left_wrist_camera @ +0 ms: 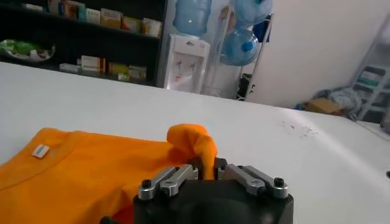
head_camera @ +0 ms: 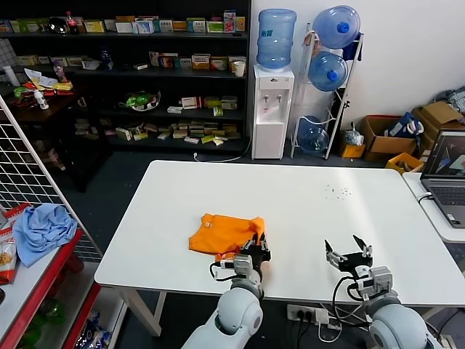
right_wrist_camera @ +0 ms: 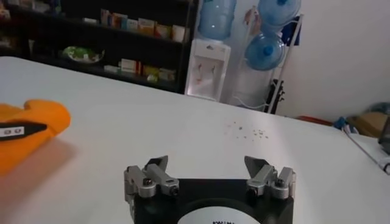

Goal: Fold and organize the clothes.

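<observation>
Closest to the robot, the left gripper [head_camera: 256,251] sits low over the table [head_camera: 305,218], right at the near right corner of the orange shirt [head_camera: 224,234]. Its fingers [left_wrist_camera: 183,173] are drawn close together, and a raised fold of orange fabric stands pinched between them, bunched up into a rounded hump just past the tips. The rest of the shirt lies flat on the table beyond and to the left of that gripper, folded into a rough rectangle, with the collar and its small white label [left_wrist_camera: 40,151] facing up.

Off to the right, well apart from the shirt, the right gripper [head_camera: 349,254] hangs over bare tabletop with its jaws spread wide and nothing between them.

Farther out the table has a scatter of small dark specks [head_camera: 338,192]. A laptop [head_camera: 445,178] sits on a side desk to the right, and a light blue cloth [head_camera: 42,229] lies on a red shelf to the left. At the back stands a water dispenser [head_camera: 273,94].
</observation>
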Controlling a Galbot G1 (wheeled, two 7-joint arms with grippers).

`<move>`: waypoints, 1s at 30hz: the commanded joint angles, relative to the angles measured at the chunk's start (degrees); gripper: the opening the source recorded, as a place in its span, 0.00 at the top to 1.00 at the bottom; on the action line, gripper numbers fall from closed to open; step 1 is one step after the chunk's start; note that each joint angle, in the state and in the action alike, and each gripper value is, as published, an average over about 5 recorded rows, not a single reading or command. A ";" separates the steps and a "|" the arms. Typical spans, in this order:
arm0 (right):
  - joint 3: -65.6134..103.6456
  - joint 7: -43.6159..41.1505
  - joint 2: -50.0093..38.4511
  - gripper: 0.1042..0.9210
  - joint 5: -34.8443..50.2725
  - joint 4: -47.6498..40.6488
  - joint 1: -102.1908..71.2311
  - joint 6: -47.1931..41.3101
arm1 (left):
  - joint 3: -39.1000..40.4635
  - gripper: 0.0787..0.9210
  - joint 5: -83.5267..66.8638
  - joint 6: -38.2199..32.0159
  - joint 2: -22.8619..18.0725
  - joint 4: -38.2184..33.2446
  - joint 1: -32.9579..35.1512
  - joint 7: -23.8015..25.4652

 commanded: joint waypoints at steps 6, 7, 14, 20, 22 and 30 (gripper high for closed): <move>2.20 -1.71 2.22 0.12 -1.81 -2.40 -0.17 1.55 | -0.14 0.57 2.97 -20.79 3.90 -2.34 1.82 8.45; 2.60 -2.11 2.84 0.12 -2.53 -2.79 -0.18 1.86 | -1.09 0.54 3.39 -21.69 5.75 -3.48 2.70 8.82; 6.64 -5.83 9.26 0.12 -7.53 -5.50 -0.26 3.34 | -9.71 0.30 5.71 -28.78 20.74 -9.56 10.89 10.82; 10.29 -9.55 14.53 0.12 -10.51 -5.72 -0.42 2.41 | -16.45 0.13 6.33 -29.85 27.28 -13.01 16.91 13.25; 11.14 -10.64 15.65 0.12 -11.94 -5.54 -0.54 2.10 | -18.17 0.12 6.86 -28.63 28.01 -13.69 18.01 13.60; 14.48 -13.63 18.34 0.12 -15.89 -3.98 -1.18 0.98 | -22.56 0.12 10.24 -26.26 30.08 -12.66 18.73 14.58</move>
